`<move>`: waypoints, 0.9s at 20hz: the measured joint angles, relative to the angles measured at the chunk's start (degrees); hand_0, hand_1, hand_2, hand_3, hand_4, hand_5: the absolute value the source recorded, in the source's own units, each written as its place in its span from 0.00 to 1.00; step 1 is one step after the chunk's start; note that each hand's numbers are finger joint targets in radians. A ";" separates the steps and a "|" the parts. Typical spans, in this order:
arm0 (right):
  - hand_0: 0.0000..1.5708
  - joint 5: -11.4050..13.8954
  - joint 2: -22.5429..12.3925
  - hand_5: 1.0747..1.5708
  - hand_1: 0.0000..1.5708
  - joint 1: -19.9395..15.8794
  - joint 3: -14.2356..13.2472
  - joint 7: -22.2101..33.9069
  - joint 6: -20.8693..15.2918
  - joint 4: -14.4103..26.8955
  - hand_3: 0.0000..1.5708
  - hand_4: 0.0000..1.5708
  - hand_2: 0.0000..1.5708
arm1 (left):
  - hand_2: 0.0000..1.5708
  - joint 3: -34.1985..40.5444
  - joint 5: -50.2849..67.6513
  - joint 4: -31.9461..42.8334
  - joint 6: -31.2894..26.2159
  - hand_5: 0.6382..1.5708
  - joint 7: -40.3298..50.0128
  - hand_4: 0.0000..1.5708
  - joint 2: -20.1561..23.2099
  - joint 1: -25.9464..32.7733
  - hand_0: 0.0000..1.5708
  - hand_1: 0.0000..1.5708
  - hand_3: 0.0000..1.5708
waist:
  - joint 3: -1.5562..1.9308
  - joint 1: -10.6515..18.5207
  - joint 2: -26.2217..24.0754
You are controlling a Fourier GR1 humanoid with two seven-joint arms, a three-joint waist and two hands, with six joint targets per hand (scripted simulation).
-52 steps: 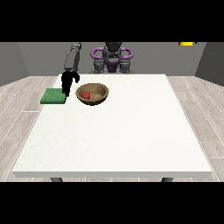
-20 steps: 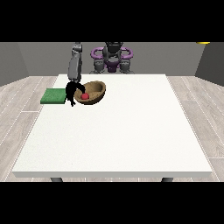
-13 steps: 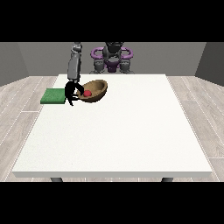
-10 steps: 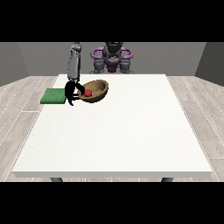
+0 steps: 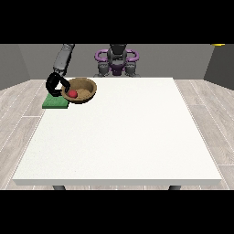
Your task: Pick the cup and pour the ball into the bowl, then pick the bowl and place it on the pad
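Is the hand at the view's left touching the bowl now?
Touching. In the front view the hand curls round the near-left rim of the tilted bowl, with no gap between them.

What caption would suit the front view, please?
Hand at the view's left holds the tilted bowl with the red ball beside the green pad.

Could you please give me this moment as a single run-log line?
phase: carrying bowl to pad | hand at view's left: grips bowl rim | ball: in bowl | bowl: tilted, beside pad

One camera only: it stands across the counter (image 5: 119,137) from the robot (image 5: 117,59), raised, looking down over the near edge toward the far edge, well back, taking in the whole counter.
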 measured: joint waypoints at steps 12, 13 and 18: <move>1.00 -0.22 -12.10 0.99 1.00 -2.17 -1.11 10.33 9.71 -1.79 0.36 0.69 1.00 | 0.00 1.19 -1.49 4.49 0.67 0.98 -4.96 0.77 1.64 6.23 0.00 0.00 0.00 | 0.26 -5.42 -3.16; 1.00 -0.49 -12.44 0.99 1.00 -1.72 -1.58 9.23 10.27 -1.77 0.37 0.70 1.00 | 0.00 1.75 -1.30 5.07 0.07 0.98 -5.96 0.77 2.55 6.40 0.00 0.00 0.00 | 0.25 -5.69 -2.06; 1.00 -1.28 -12.93 0.99 1.00 -1.84 -2.99 8.42 11.31 -1.81 0.27 0.68 1.00 | 0.00 2.63 -0.79 7.85 -1.68 0.98 -9.88 0.77 4.65 6.96 0.00 0.00 0.00 | 0.27 -5.92 0.67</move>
